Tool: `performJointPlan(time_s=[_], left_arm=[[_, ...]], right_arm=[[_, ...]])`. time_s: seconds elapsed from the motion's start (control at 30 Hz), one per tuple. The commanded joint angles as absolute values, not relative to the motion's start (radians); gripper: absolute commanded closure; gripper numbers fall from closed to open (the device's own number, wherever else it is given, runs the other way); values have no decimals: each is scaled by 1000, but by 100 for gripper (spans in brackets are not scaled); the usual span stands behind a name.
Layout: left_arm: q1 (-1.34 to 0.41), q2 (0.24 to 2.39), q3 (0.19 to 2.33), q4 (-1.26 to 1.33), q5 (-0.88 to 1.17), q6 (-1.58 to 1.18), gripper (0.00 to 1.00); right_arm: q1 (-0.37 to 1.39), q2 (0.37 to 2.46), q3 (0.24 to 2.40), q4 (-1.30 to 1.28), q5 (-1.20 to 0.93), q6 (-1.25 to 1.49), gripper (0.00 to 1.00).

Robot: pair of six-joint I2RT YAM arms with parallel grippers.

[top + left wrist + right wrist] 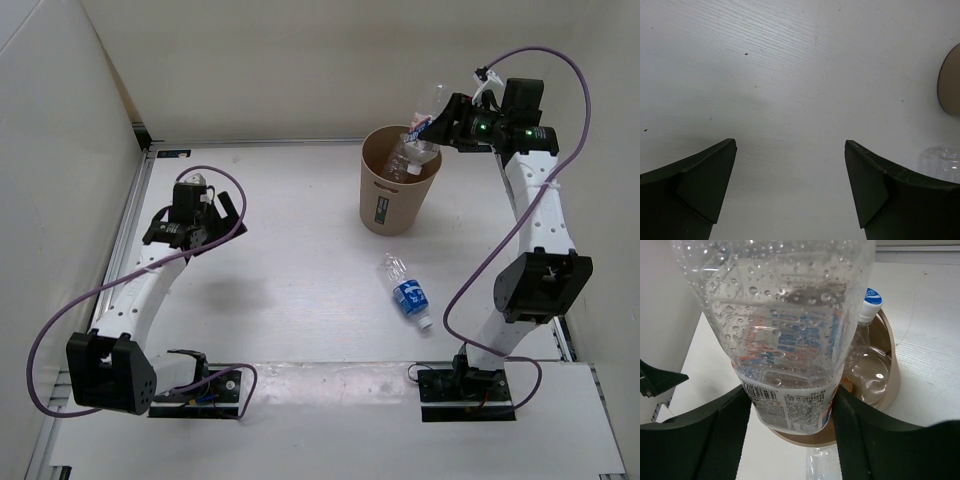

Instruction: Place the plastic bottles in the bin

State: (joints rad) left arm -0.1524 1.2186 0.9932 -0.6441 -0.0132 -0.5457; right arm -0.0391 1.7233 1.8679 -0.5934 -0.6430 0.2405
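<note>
My right gripper (437, 128) (792, 410) is opening around a clear plastic bottle (432, 103) (790, 330) wet with droplets, at its printed label end. It hangs above the far right rim of the tan round bin (385, 212) (892, 385). Inside the bin leans another clear bottle (403, 160) with a blue and white cap (871, 297). A clear bottle with a blue label (407, 292) lies on the table in front of the bin. My left gripper (192, 230) (790, 145) hovers open over bare table at the left, with nothing between its fingers.
White walls close in the table at the left and back. The right arm's base and cable (470, 290) stand near the lying bottle. In the left wrist view the bin's edge (951, 80) and a clear bottle (940, 162) show at the right.
</note>
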Motion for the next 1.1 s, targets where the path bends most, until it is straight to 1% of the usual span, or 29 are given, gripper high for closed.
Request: performJointPlan(time_s=[0.0, 0.03, 0.07, 0.1, 0.33, 0.53, 0.63, 0.73, 0.77, 0.83, 0.87, 0.93, 0.97, 1.0, 1.03, 1.07], left_arm=[[-152, 1178, 1012, -646, -5, -538, 0], [-152, 1181, 1009, -646, -5, -540, 0], [-150, 1178, 1006, -641, -6, -541, 0], [-152, 1180, 1003, -637, -6, -545, 0], [-152, 1178, 1000, -638, -3, -551, 0], [-152, 1163, 989, -646, -8, -546, 0], [-150, 1152, 974, -640, -8, -555, 0], [-150, 1149, 965, -640, -9, -557, 0], [-150, 1146, 962, -641, -6, -558, 0], [-150, 1146, 963, -643, -8, -558, 0], [-150, 1143, 960, -641, -6, -558, 0], [-152, 1141, 959, -643, -3, -555, 0], [-152, 1137, 959, -643, -3, -552, 0], [-152, 1129, 947, -644, -3, -554, 0], [-152, 1124, 942, -643, -3, -549, 0], [-150, 1115, 934, -640, 12, -549, 0]], right_arm=[[-40, 1716, 1896, -583, -669, 207, 34], [-40, 1715, 1901, -583, -673, 206, 28], [-41, 1715, 1905, -581, -673, 210, 24], [-43, 1712, 1916, -578, -664, 216, 11], [-57, 1713, 1974, -563, -617, 219, 11], [-98, 1687, 2028, -583, -529, 262, 11], [-117, 1680, 2063, -566, -561, 250, 11], [-86, 1671, 2106, -626, -592, 123, 11], [-63, 1661, 2106, -699, -615, 18, 11], [-26, 1648, 2102, -820, -664, -67, 11], [29, 1625, 2091, -915, -682, -187, 11], [69, 1611, 2071, -1059, -683, -311, 11], [86, 1580, 2033, -1124, -674, -348, 11], [144, 1563, 1973, -1146, -660, -401, 11], [158, 1549, 1894, -1152, -652, -435, 11], [182, 1487, 1849, -1131, -631, -448, 11]])
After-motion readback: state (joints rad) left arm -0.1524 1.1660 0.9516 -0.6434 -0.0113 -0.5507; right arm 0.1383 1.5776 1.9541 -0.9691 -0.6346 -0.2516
